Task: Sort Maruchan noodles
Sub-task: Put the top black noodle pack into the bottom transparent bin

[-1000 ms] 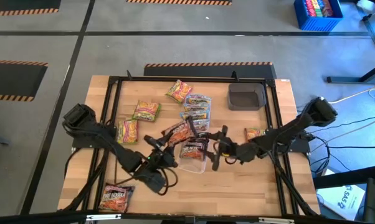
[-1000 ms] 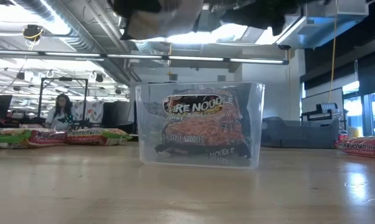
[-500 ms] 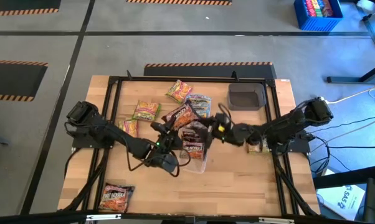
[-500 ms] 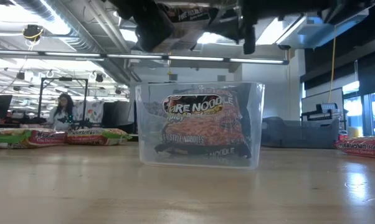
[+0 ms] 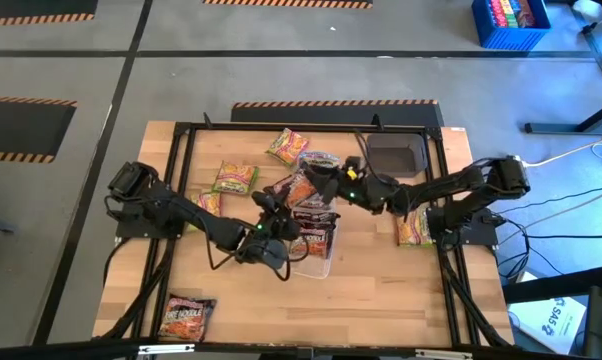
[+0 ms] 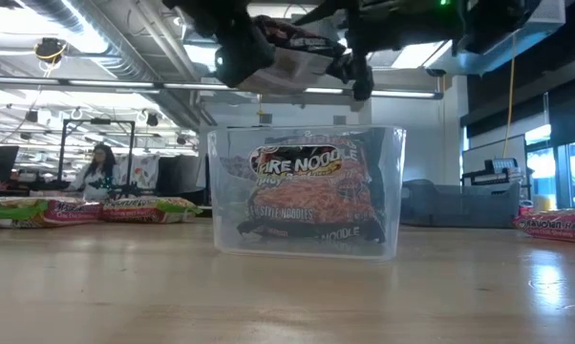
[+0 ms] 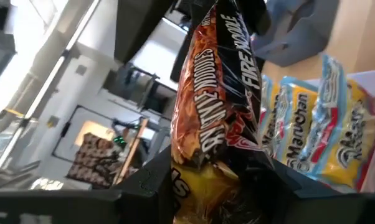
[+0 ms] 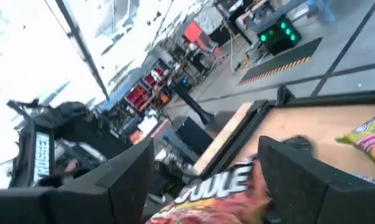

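Left hand (image 5: 278, 212) clenched on a dark maroon packet (image 5: 293, 188), raised off the worktop (image 5: 381, 290), directly above the clear tub (image 6: 307, 191). Right hand (image 5: 319, 180) spread wide at the packet's far end, fingers (image 8: 299, 168) either side of that edge; whether touching, cannot tell. Below both hands, inside the tub, another maroon packet (image 6: 307, 196) standing on edge. Beyond the right hand, pale blue-orange packets (image 5: 318, 160) standing in a row inside the clear tub; just beside the left arm, yellow-green packets (image 5: 235, 178). Well apart from both hands, a lone maroon packet (image 5: 186, 318) at the worktop's near edge. Dark grey tray (image 5: 396, 155) behind the right hand.
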`<action>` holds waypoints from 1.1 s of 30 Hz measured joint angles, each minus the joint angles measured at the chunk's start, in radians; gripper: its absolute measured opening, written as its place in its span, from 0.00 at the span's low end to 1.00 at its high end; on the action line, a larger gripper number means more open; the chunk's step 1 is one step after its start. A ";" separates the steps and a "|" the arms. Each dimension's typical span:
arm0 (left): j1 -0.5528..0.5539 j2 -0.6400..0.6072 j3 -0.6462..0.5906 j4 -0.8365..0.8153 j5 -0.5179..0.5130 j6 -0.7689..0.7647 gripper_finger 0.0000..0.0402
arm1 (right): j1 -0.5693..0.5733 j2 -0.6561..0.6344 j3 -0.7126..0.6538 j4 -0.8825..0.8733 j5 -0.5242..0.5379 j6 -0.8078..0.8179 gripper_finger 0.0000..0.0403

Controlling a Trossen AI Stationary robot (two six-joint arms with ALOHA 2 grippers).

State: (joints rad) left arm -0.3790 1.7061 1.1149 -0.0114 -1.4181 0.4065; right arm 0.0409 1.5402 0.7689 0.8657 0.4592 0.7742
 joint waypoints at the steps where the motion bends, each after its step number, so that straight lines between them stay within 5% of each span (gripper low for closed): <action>1: 0.008 0.000 0.000 0.017 0.011 0.020 0.35 | -0.004 0.009 0.005 -0.006 -0.013 0.000 0.67; 13: -0.004 0.000 0.000 0.053 -0.091 0.129 0.35 | -0.018 0.052 0.041 -0.054 -0.105 -0.048 0.67; 18: -0.034 -0.002 0.000 0.045 -0.130 0.182 0.35 | -0.019 -0.011 0.039 -0.097 -0.254 -0.207 0.67; 24: -0.131 -0.002 0.000 0.022 -0.119 0.365 0.35 | -0.016 -0.212 0.039 -0.417 -0.464 -0.225 0.67; 29: -0.200 -0.002 0.000 0.027 -0.111 0.497 0.35 | -0.015 -0.336 0.039 -0.738 -0.499 -0.197 0.67; 33: -0.221 -0.002 0.000 0.028 -0.110 0.582 0.35 | -0.015 -0.344 0.039 -0.834 -0.533 -0.151 0.67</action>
State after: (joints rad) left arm -0.5999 1.7046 1.1149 0.0170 -1.5277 0.9882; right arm 0.0254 1.1961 0.8078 0.0315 -0.0737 0.6233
